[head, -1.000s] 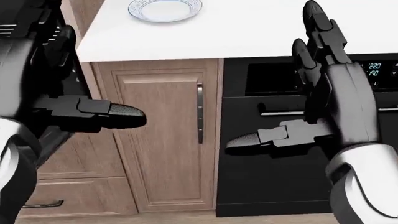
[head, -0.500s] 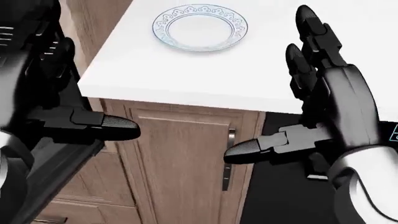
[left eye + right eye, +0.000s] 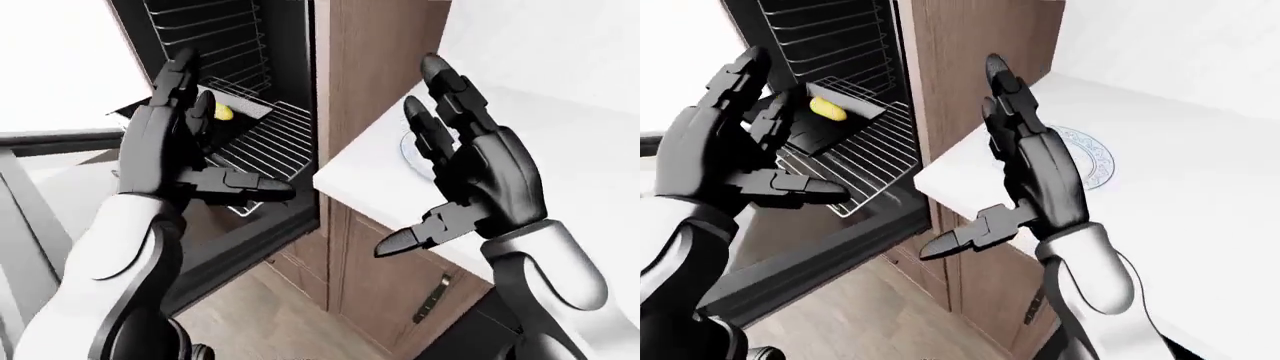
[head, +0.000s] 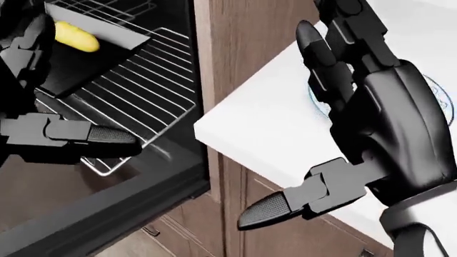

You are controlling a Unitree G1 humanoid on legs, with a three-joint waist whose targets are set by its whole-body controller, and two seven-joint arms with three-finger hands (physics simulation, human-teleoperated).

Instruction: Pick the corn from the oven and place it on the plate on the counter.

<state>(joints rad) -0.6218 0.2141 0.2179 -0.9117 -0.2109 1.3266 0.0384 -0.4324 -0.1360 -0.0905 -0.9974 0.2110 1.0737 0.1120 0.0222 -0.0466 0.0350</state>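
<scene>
The yellow corn (image 4: 75,36) lies on a dark tray (image 4: 85,61) on a wire rack (image 4: 143,101) inside the open oven, at the upper left of the head view. My left hand (image 3: 780,131) hovers open just outside the oven mouth, to the left of the corn and apart from it. My right hand (image 3: 975,157) is open too, raised over the edge of the white counter (image 3: 1170,202). The patterned plate (image 3: 1092,157) sits on that counter and is partly hidden behind my right hand.
A tall wooden panel (image 3: 960,60) separates the oven from the counter. More wire racks (image 3: 200,30) sit higher in the oven. The open oven door (image 3: 30,202) hangs at lower left. Wooden cabinet doors (image 3: 400,292) lie under the counter, above the wood floor (image 3: 840,315).
The whole picture has swung left, so the camera moved: the black appliance is gone and the open oven with the corn now shows. Both hands stay open.
</scene>
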